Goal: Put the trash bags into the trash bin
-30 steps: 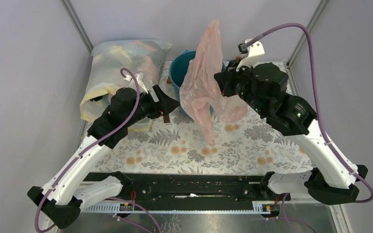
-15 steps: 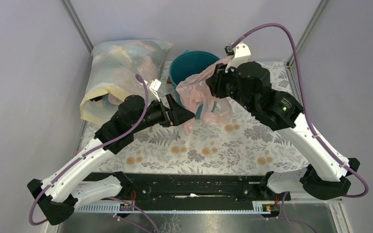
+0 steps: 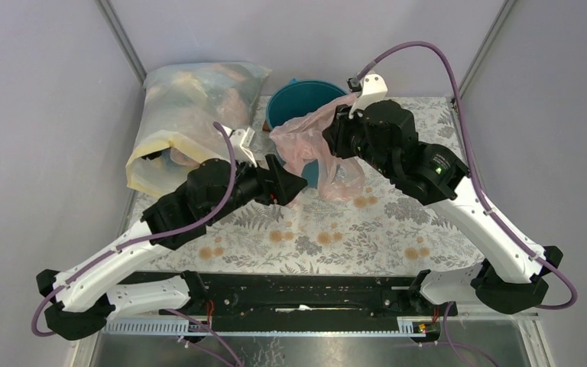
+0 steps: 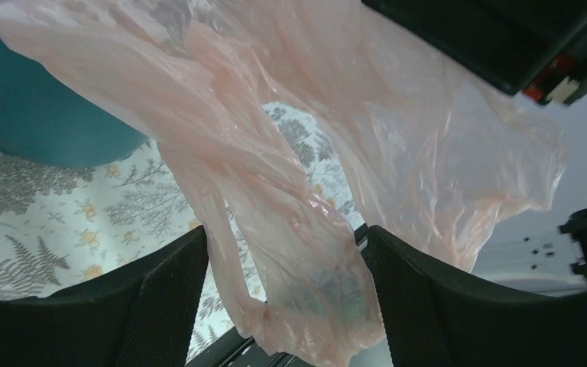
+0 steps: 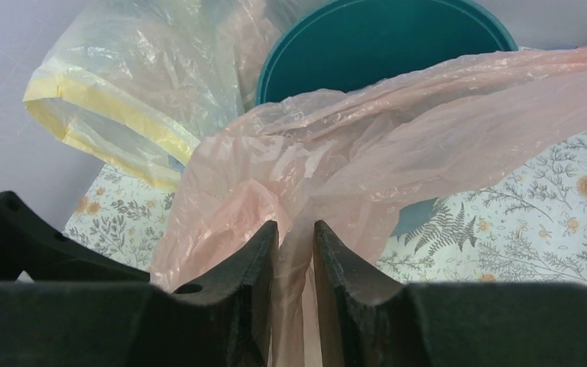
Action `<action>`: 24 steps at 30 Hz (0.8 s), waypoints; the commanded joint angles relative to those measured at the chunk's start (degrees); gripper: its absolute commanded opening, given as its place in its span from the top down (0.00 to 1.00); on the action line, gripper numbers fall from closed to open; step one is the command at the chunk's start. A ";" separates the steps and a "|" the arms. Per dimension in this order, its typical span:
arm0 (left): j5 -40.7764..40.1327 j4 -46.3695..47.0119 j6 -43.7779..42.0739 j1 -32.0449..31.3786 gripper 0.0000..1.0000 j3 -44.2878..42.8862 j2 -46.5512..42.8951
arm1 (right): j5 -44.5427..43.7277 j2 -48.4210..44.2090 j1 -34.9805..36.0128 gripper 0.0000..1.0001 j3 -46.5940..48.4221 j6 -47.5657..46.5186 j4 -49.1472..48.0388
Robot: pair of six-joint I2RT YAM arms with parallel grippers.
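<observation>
The pale-pink trash bag [image 3: 306, 141] hangs crumpled in front of the teal bin [image 3: 294, 99], clear of its near side. My right gripper [image 3: 335, 136] is shut on a gathered fold of the bag [image 5: 367, 145], high beside the bin [image 5: 367, 46]. My left gripper [image 3: 294, 182] is open, its fingers on either side of the bag's hanging lower tail [image 4: 298, 252], without pinching it. The bin's side [image 4: 38, 115] shows in the left wrist view.
A large cloudy yellowish-white sack [image 3: 183, 115] stuffed with bags lies at the back left against the wall, next to the bin; it also shows in the right wrist view [image 5: 137, 92]. The floral tablecloth [image 3: 351, 229] covers the table. Frame posts stand at both back corners.
My right gripper has lowered the bag a little in front of the bin. My left gripper has moved right, up to the bag's hanging tail.
</observation>
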State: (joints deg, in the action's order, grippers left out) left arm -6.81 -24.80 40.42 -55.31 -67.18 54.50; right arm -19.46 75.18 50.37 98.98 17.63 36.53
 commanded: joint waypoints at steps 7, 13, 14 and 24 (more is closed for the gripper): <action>-31.17 -11.96 -9.45 -13.60 0.20 -8.03 3.21 | -0.15 2.82 0.34 0.71 -0.30 1.27 -3.79; -32.34 -13.38 -15.66 -14.82 0.05 -12.13 3.57 | -0.14 3.65 0.34 0.71 -0.78 1.45 -4.34; -31.36 -13.43 -16.40 -14.89 0.04 -12.80 3.69 | -0.29 3.73 0.34 0.71 -0.92 1.44 -4.43; -30.21 -18.61 -20.08 -16.65 0.10 -22.48 8.64 | -0.16 4.49 0.34 0.71 -1.16 1.66 -4.94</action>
State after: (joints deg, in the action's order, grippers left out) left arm -35.79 -40.84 23.40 -70.87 -83.96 60.55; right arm -19.42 79.07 50.37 97.71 18.52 33.87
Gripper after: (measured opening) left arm 0.925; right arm 0.291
